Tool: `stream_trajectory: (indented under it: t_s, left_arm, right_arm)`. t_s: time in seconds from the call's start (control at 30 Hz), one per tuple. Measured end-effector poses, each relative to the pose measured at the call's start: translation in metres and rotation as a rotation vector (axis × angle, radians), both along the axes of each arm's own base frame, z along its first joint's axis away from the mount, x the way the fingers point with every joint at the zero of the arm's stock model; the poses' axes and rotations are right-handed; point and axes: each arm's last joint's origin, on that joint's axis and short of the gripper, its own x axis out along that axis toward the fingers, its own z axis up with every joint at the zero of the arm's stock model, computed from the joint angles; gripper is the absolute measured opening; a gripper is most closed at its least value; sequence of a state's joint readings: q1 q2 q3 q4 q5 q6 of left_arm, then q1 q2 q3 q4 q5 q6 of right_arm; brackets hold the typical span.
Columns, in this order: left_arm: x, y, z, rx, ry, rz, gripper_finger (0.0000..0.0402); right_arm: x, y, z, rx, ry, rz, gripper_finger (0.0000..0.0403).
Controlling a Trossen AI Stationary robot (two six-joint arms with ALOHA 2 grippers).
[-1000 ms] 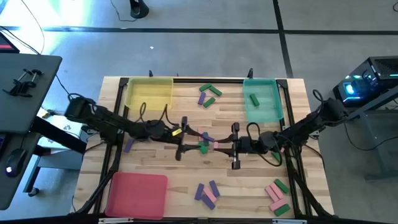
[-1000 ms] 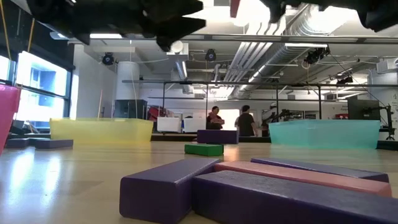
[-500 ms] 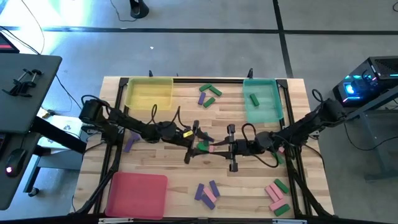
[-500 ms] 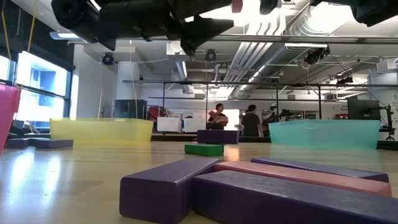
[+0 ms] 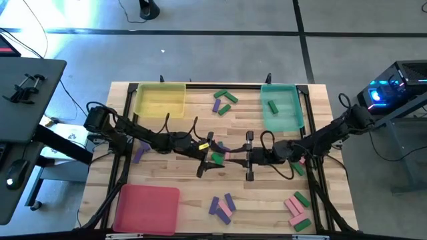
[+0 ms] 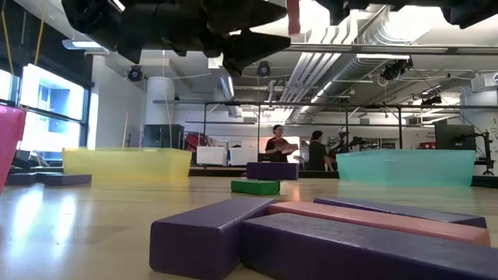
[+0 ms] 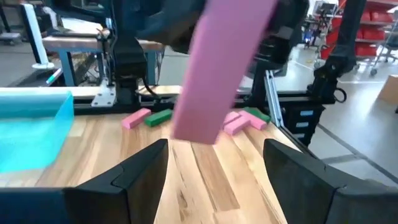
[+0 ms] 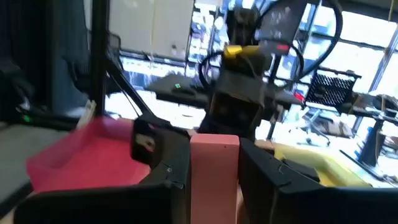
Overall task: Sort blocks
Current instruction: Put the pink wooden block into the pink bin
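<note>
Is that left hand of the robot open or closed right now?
Open. In its wrist view the left hand has its two dark fingers spread wide, empty, while the pink block ahead stays pinched in the right hand.

Pale striped wooden counter (image 5: 193,193); translucent yellow plastic tray (image 5: 159,101), teal tray (image 5: 281,113), red tray (image 5: 147,208); small rectangular blocks (image 5: 223,207) green, pink, purple.

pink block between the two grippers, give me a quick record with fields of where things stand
pink block: clamped upright in the right gripper, above the table's middle
left gripper: open, fingers either side of the block, not closed on it
red tray: holds no blocks
teal tray: one green block inside
yellow tray: holds no blocks
handover: not yet done
</note>
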State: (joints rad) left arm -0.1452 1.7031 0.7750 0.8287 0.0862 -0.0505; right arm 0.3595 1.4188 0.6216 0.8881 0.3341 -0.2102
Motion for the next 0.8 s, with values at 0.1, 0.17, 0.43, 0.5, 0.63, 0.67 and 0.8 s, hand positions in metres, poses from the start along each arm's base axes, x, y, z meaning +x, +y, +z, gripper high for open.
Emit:
stream_trajectory:
  t_s: [0.1, 0.17, 0.43, 0.5, 0.63, 0.67, 0.8]
  left_arm:
    - [0.0, 0.0, 0.004, -0.006, -0.045, 0.01, 0.0253]
    - [0.001, 0.0, 0.008, -0.011, -0.087, 0.012, 0.0253]
    - [0.0, 0.0, 0.012, -0.007, -0.12, 0.015, 0.0252]
    - [0.0, -0.001, 0.012, -0.007, -0.122, 0.014, 0.0247]
    - [0.0, -0.001, 0.013, -0.001, -0.133, 0.013, 0.0219]
    - [0.0, -0.001, 0.013, -0.001, -0.138, 0.013, 0.0209]
    - [0.0, -0.001, 0.014, -0.004, -0.143, 0.018, 0.016]
  right_arm:
    - [0.0, -0.001, 0.001, 0.012, -0.016, 0.016, 0.0073]
    - [0.002, -0.004, 0.002, 0.022, -0.028, 0.007, 0.0073]
    - [0.008, -0.005, -0.002, 0.043, -0.072, 0.038, 0.0073]
    - [0.009, -0.005, -0.004, 0.042, -0.071, 0.036, 0.0073]
    - [0.01, -0.008, -0.004, 0.043, -0.069, 0.02, 0.0073]
    - [0.01, -0.009, -0.004, 0.043, -0.07, 0.015, 0.0073]
    - [0.011, -0.012, -0.004, 0.032, -0.069, 0.005, 0.0073]
